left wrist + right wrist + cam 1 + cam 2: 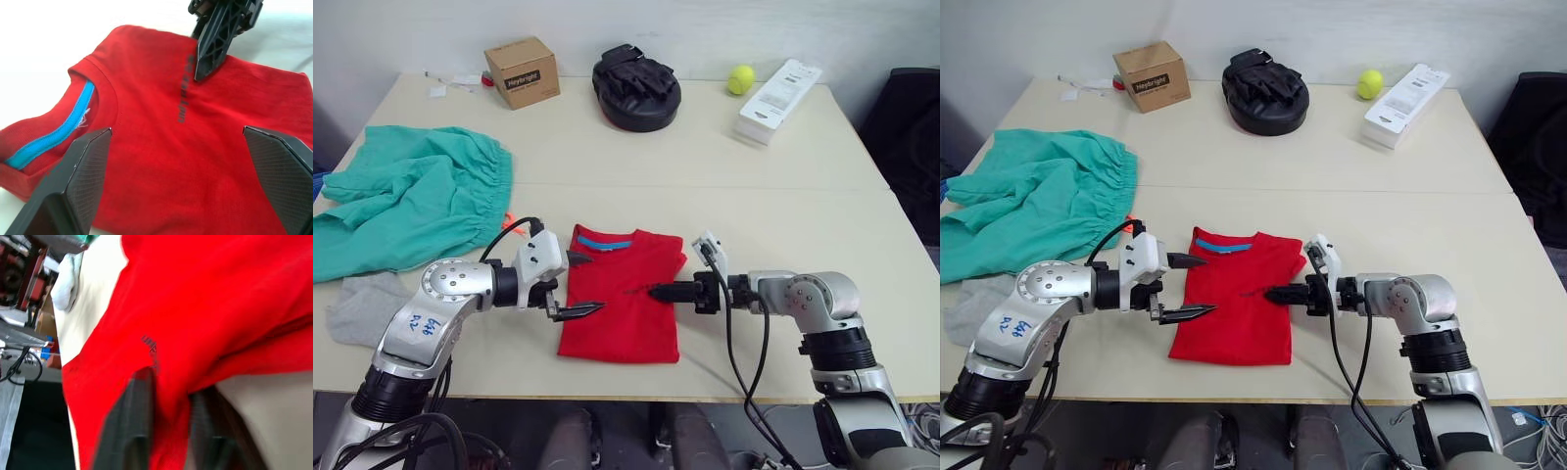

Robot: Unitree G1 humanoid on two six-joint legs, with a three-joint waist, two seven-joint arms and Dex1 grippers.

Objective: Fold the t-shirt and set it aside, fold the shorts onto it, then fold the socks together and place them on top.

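The red t-shirt (pixel 625 299) lies folded into a rectangle near the table's front edge, its blue collar band facing away from me. My left gripper (pixel 584 284) is open at the shirt's left edge, one finger near the collar and one lower down, with nothing between them. From the right, my right gripper (pixel 658 291) reaches over the shirt's middle, shut on a fold of red fabric (pixel 171 396). The teal-green shorts (pixel 411 201) lie crumpled at the left. The grey socks (pixel 360 305) lie at the front left beside the shorts.
Along the table's far side stand a cardboard box (pixel 521 70), a black padded mitt (pixel 636 88), a tennis ball (pixel 740 78) and a white carton (pixel 778 98). A dark chair (pixel 913 127) stands off the right edge.
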